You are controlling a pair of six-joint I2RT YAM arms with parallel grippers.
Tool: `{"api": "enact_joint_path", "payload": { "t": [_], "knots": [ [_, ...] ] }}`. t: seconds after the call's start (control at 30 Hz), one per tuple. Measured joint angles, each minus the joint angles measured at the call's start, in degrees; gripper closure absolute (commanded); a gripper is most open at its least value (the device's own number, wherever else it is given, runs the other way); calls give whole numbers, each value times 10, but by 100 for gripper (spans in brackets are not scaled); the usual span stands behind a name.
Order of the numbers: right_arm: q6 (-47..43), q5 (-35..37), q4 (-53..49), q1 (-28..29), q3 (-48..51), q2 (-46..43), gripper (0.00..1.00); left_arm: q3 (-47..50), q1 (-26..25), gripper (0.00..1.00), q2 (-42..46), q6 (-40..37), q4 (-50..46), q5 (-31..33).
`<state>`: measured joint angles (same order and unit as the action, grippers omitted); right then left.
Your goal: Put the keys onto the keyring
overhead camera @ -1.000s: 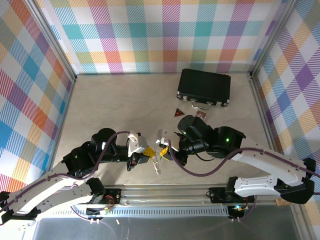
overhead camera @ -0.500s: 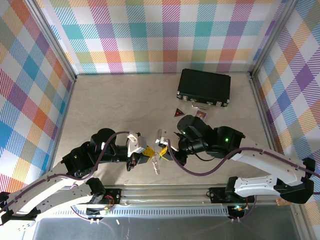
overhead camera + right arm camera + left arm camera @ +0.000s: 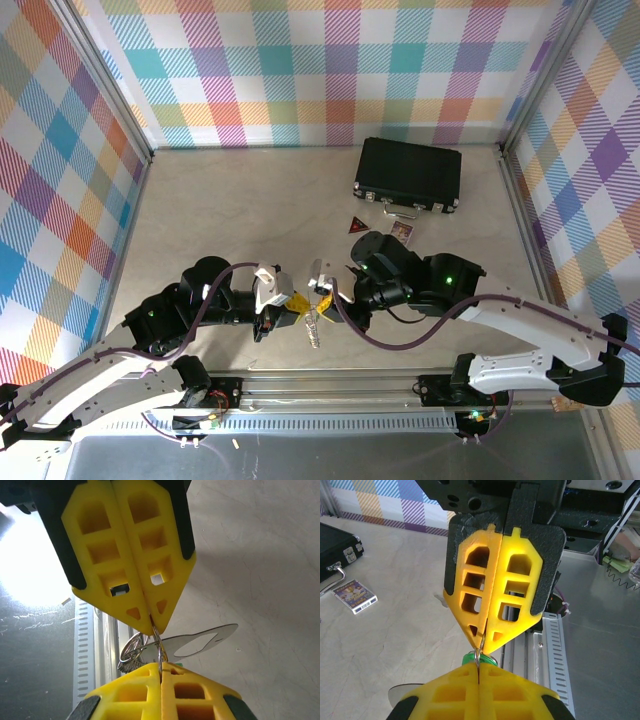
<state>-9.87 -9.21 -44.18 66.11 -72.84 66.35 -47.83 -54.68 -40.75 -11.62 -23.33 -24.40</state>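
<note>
Keyring [image 3: 159,649], a thin wire loop, hangs at about 6 o'clock in the top view, apparently held clear of the surface [image 3: 250,210]. It is pinched from both sides. The left gripper [image 3: 478,672] and right gripper [image 3: 161,669] meet tip to tip, each pair of fingers pressed together on the wire. Probably one steadies the loop while the other works it.

A green-headed key [image 3: 470,658] sits just under the tips, and a silver blade [image 3: 225,631] dangles toward 12 o'clock. Whether either is fully threaded cannot be told. The black case [image 3: 408,175] lies well apart at 1 o'clock.
</note>
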Motion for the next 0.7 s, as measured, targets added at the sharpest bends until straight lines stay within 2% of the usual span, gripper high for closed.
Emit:
{"api": "enact_joint_path", "payload": {
  "t": [0.4,0.7],
  "knots": [
    [27,-1,0,-7,5,-4,100,0,0,100,-10,0,11,-2],
    [90,-38,19,-30,14,-6,100,0,0,100,-10,0,26,0]
  ]
}}
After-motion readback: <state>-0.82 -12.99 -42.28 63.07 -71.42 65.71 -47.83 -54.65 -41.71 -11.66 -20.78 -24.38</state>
